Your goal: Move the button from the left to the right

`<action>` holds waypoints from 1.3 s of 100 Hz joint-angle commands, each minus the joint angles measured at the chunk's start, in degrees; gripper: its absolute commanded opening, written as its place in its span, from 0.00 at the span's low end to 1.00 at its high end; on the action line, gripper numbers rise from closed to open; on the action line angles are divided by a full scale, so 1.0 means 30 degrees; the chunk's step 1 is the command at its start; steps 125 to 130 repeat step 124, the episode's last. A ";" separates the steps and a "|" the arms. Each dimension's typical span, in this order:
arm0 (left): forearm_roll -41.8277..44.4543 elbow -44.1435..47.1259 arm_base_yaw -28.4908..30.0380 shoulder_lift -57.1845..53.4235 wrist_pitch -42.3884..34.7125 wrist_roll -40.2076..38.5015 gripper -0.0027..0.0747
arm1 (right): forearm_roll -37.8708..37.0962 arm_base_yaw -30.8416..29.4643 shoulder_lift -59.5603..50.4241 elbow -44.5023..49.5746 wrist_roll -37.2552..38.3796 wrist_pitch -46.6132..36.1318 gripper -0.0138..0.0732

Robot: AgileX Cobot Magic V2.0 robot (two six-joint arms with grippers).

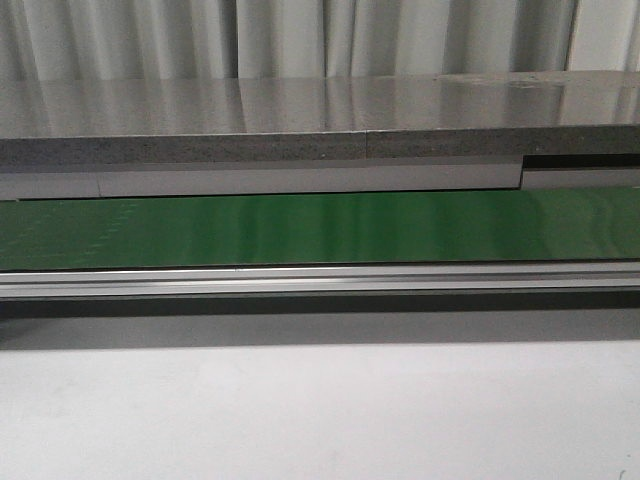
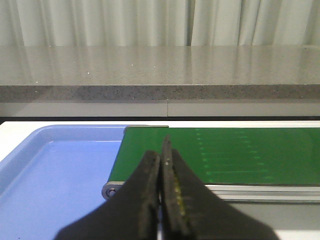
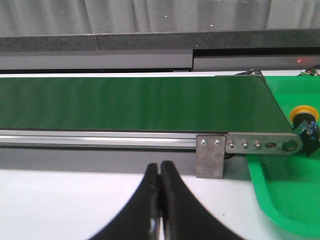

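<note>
The button (image 3: 305, 122), with a yellow-orange cap on a black body, lies in the green tray (image 3: 285, 200) just past the belt's end, seen only in the right wrist view. My right gripper (image 3: 159, 167) is shut and empty over the white table, in front of the green belt (image 3: 135, 102). My left gripper (image 2: 161, 152) is shut and empty at the other end of the belt (image 2: 225, 155), beside the blue tray (image 2: 50, 180). The front view shows the belt (image 1: 320, 228) bare, with no gripper in it.
A grey stone counter (image 1: 300, 125) runs behind the belt. The belt's aluminium side rail (image 3: 100, 139) and metal end bracket (image 3: 210, 156) face my right gripper. White table surface (image 1: 320, 410) lies in front of the conveyor.
</note>
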 commanded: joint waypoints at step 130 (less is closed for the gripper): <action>-0.0121 0.1138 -0.0158 -0.0620 -0.2028 -0.0296 0.01 | -0.0215 0.0022 -0.0403 -0.0285 0.0000 -0.1694 0.08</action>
